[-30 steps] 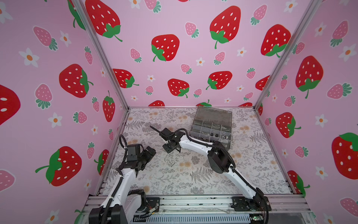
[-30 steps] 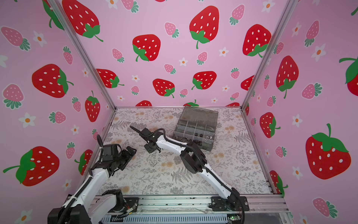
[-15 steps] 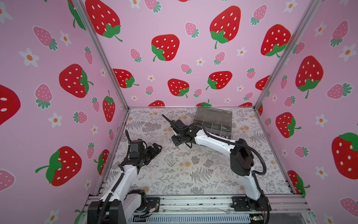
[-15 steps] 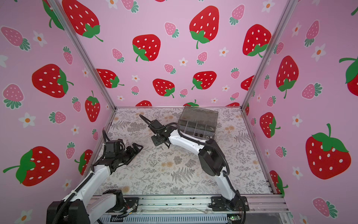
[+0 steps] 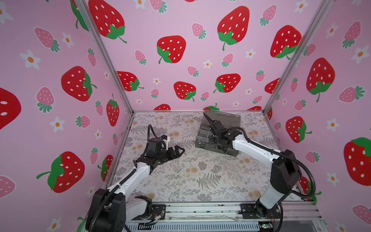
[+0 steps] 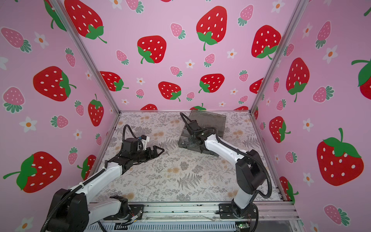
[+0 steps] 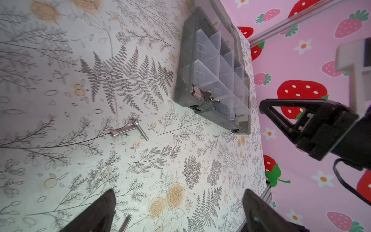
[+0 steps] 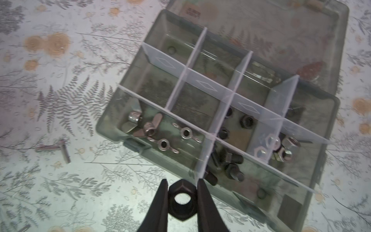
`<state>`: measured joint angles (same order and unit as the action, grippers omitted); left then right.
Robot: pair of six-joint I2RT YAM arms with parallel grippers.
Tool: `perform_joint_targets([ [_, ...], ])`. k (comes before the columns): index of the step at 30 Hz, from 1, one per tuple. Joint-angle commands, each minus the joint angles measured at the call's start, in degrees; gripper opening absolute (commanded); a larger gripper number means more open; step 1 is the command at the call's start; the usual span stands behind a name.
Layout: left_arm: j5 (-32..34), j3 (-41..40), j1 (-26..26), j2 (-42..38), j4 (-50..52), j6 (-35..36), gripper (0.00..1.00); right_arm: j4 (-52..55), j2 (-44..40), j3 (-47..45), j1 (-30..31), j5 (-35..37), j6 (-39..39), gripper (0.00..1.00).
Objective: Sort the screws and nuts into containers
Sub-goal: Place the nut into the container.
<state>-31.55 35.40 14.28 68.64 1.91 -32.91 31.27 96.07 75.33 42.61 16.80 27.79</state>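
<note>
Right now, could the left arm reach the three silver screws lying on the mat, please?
Probably yes: the left gripper is open, and the screws lie on bare mat ahead of it, clear of the box, where the right gripper holds a nut.

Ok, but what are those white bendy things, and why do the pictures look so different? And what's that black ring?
The white bendy things are two robot arms, each ending in a pincher called a gripper. Two pictures look down from high up on the whole flowery table. The other two come from little cameras on the arms' wrists, so everything looks close up. The right gripper is shut on a black nut; that is your ring. It is right by the grey box, whose little sections hold other nuts and black screws. The left gripper is wide open and holds nothing. Three silver screws lie on the table, not yet sorted.
</note>
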Motion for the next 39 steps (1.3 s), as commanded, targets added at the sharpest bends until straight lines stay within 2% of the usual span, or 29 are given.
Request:
perform_joint_targets([
  [1, -5.8, 3.8, 1.5, 1.7, -3.1, 2.4, 1.00, -0.1, -1.5, -2.3, -2.7, 1.4, 1.3, 0.00],
  [11, 1.4, 6.5, 3.7, 3.3, 3.4, 4.1, 1.00, -2.0, 3.9, -2.1, -9.1, -1.2, -1.5, 0.00],
  [20, 4.7, 7.2, 3.7, 3.3, 5.8, 4.9, 1.00, -1.5, 10.2, 3.5, -10.8, 0.2, -4.0, 0.00],
  [35, 6.9, 9.6, 3.7, 5.4, 7.7, 5.0, 1.00, -1.6, 14.7, 7.6, -13.2, -1.4, -6.0, 0.00],
  [39, 9.1, 9.8, 3.7, 5.3, 8.7, 4.4, 1.00, -1.8, 16.5, 8.4, -13.4, -2.5, -6.5, 0.08],
])
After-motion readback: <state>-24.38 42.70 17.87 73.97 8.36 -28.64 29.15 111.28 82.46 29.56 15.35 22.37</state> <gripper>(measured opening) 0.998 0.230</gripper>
